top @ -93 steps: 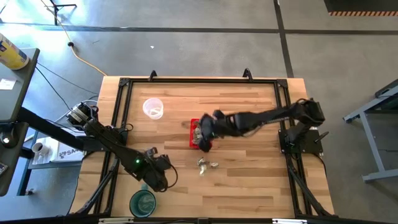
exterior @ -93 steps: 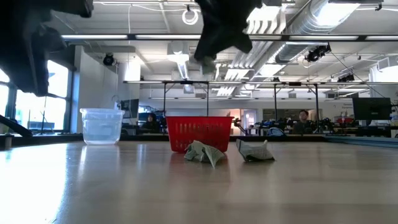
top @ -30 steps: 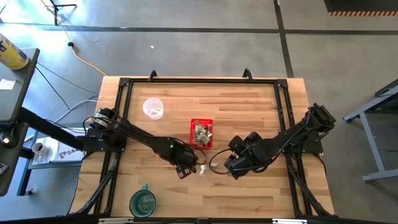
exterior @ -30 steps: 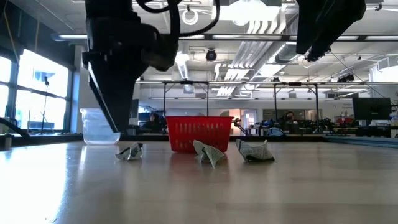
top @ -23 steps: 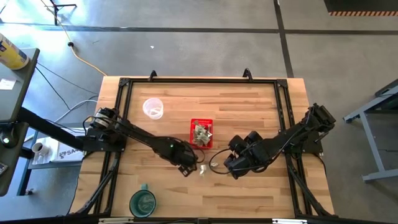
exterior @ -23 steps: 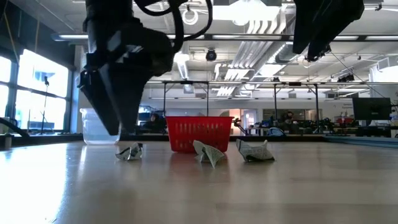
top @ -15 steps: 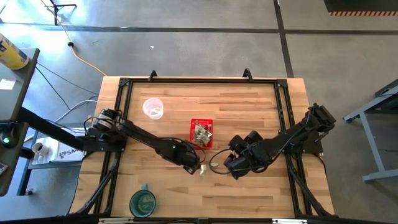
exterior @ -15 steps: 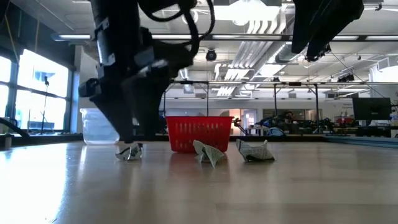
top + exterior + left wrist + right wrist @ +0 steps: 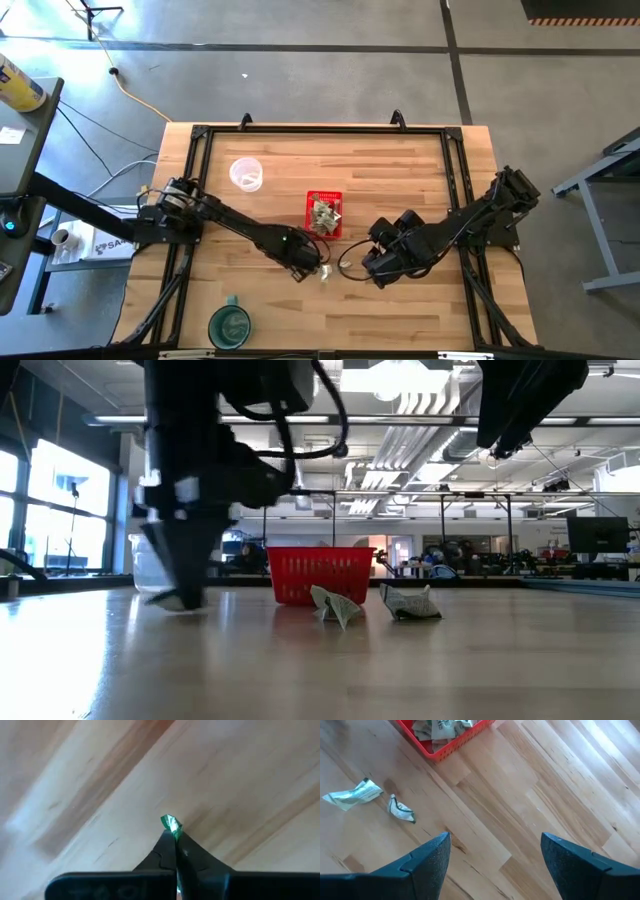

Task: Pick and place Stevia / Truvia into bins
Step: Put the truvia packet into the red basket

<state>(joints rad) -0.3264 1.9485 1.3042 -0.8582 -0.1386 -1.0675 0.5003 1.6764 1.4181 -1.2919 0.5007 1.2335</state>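
The red mesh basket (image 9: 324, 214) stands mid-table with several sachets inside it. Two crumpled pale green-and-white sachets (image 9: 326, 272) (image 9: 345, 265) lie on the wood just in front of it, also seen in the low view (image 9: 335, 606) (image 9: 408, 602) and in the right wrist view (image 9: 354, 795) (image 9: 400, 810). My left gripper (image 9: 307, 268) is down at the table top (image 9: 183, 598), shut on a small green sachet (image 9: 171, 824). My right gripper (image 9: 495, 865) hovers open to the right of the loose sachets (image 9: 368, 266), with nothing between its fingers. My left gripper pinches the small sachet between its two fingertips; only a crumpled green corner (image 9: 170, 823) sticks out past them. The fingers come from above, pointing down at the table. In the low view the gripper itself hides the sachet, so whether it is off the wood cannot be told.
A clear plastic cup (image 9: 246, 174) stands at the far left, partly behind my left gripper in the low view (image 9: 150, 565). A round green cup (image 9: 230, 325) sits at the near left edge. A black frame (image 9: 320, 130) runs around the table.
My left gripper has come down onto the small sachet left of the basket, with its fingers on either side of it, and has shut on it. The sachet, plain in the low view before, is now hidden by the fingers. The other two loose sachets have not moved.
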